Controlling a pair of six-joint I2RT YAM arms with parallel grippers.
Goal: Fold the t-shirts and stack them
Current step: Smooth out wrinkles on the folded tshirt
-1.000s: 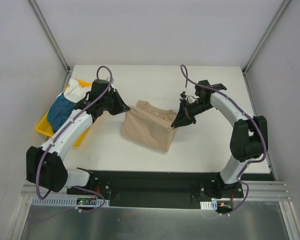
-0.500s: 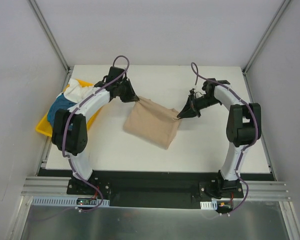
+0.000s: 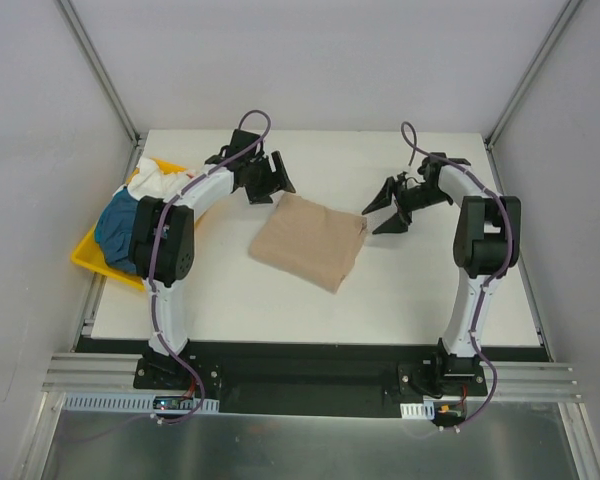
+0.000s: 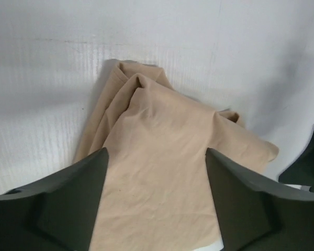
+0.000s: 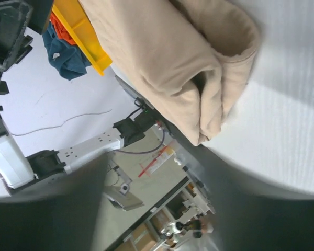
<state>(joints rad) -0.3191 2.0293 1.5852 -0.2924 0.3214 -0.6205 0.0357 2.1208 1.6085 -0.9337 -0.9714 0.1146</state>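
A tan-beige t-shirt [image 3: 310,241] lies folded on the white table [image 3: 430,290], between the two grippers. My left gripper [image 3: 276,184] hovers open at its far left corner. In the left wrist view the tan t-shirt [image 4: 162,141] lies below the open left gripper [image 4: 157,152], with nothing pinched. My right gripper [image 3: 385,209] is open just off the shirt's right edge. In the right wrist view the folded tan t-shirt [image 5: 162,57] lies clear of the blurred fingers [image 5: 42,214]. A teal-blue t-shirt [image 3: 120,226] and a white t-shirt [image 3: 156,181] sit piled in a tray.
The yellow tray [image 3: 88,256] stands at the table's left edge. In the right wrist view a red-orange t-shirt [image 5: 60,25] shows in the yellow tray [image 5: 83,31] beside the teal-blue t-shirt [image 5: 63,52]. Grey walls close in the table on three sides.
Both grippers carried the tan shirt's edge toward the far side, then opened and let go. The shirt now lies folded flat, with both grippers drawn back from it.
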